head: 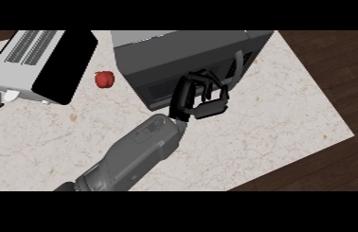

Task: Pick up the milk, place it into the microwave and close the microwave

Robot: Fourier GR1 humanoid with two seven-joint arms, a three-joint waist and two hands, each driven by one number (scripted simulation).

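Your left hand (198, 97) sits at the middle of the frame, fingers curled against the closed front door of the dark grey box-shaped microwave (174, 51) and holding nothing you can see. The milk is out of sight (you cannot tell where it is). A small round red fruit (104, 79) lies left of the microwave on the pale marble counter (272, 127).

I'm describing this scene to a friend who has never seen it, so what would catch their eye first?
First, the big grey forearm coming in from the lower edge, with its black left hand against the front of the dark microwave at top centre. Next, the small red fruit, a bright spot on the pale counter just left of the microwave.
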